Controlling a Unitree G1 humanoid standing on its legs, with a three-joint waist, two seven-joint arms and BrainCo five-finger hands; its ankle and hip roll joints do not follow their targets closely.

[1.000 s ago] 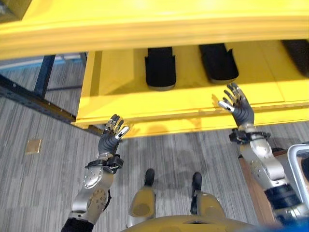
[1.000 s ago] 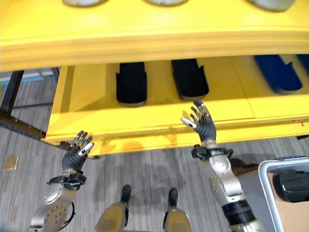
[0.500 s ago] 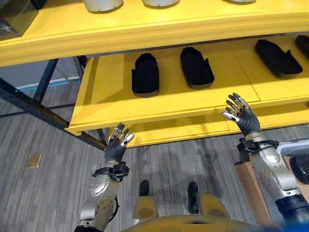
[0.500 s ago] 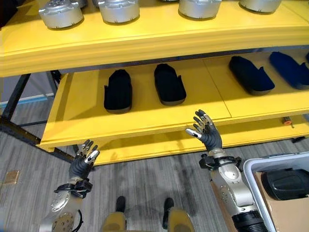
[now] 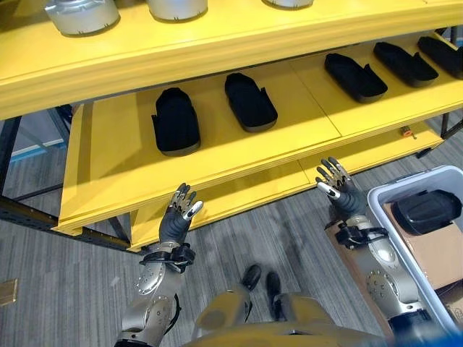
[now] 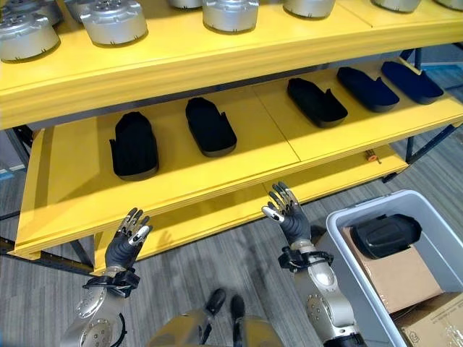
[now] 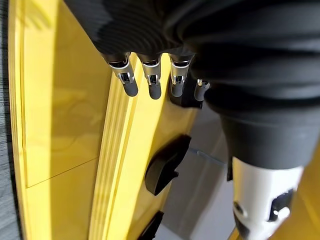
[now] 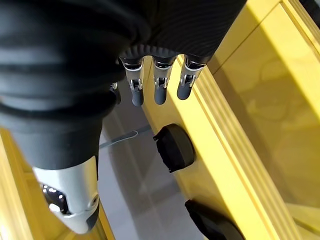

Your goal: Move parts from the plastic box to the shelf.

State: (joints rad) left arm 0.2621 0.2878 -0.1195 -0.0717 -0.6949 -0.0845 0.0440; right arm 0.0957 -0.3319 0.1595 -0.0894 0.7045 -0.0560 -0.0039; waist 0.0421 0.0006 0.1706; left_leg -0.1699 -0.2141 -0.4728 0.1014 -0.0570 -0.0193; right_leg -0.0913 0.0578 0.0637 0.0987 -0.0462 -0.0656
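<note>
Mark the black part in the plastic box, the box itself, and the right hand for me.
black part (image 6: pixel 385 235), right eye view, on its top face.
plastic box (image 6: pixel 336 225), right eye view, on its left rim.
right hand (image 6: pixel 289 216), right eye view, on the hand's ribbed back.

No text, label, number or sign can be read anywhere in these views. The cardboard box (image 6: pixel 432 318) at the lower right corner carries a small dark printed mark on its side, too small to make out. The yellow shelf (image 6: pixel 181 184) and the black parts (image 6: pixel 134 144) on it bear no visible lettering.
</note>
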